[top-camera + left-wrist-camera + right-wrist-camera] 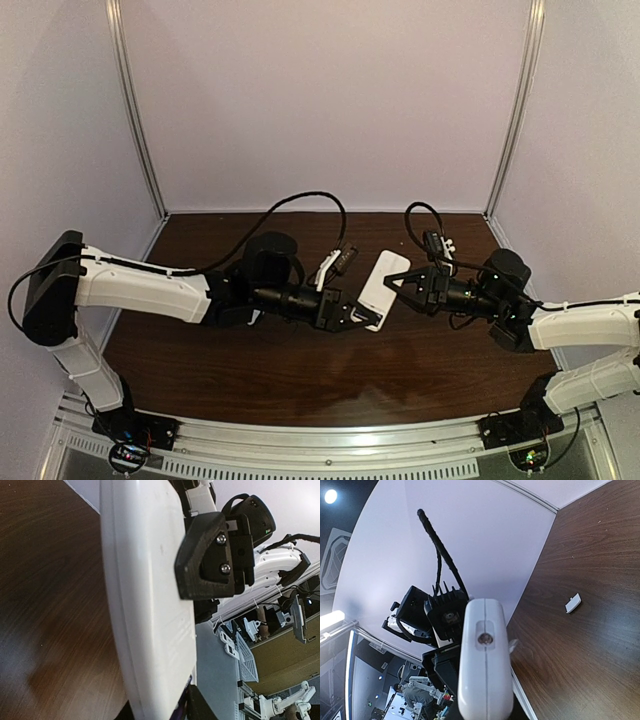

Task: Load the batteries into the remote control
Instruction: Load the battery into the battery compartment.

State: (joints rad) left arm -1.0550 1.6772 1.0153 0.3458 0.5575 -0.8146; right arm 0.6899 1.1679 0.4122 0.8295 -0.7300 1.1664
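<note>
The white remote control (383, 287) is held above the table, plain back up, with my right gripper (400, 285) shut on its right side. In the left wrist view the remote control (145, 595) fills the middle, and the right gripper's black finger (207, 560) presses on its back. My left gripper (352, 312) is at the remote's near end. A purple battery (188, 700) shows as a thin strip squeezed between the remote and my left finger (205, 707). The right wrist view shows the remote control (485, 665) end-on. Any second battery is hidden.
A small white flat piece (573, 603) lies loose on the dark wooden table (300, 370). White walls with metal corner rails (140, 120) close the back and sides. Black cables (300, 205) loop over both arms.
</note>
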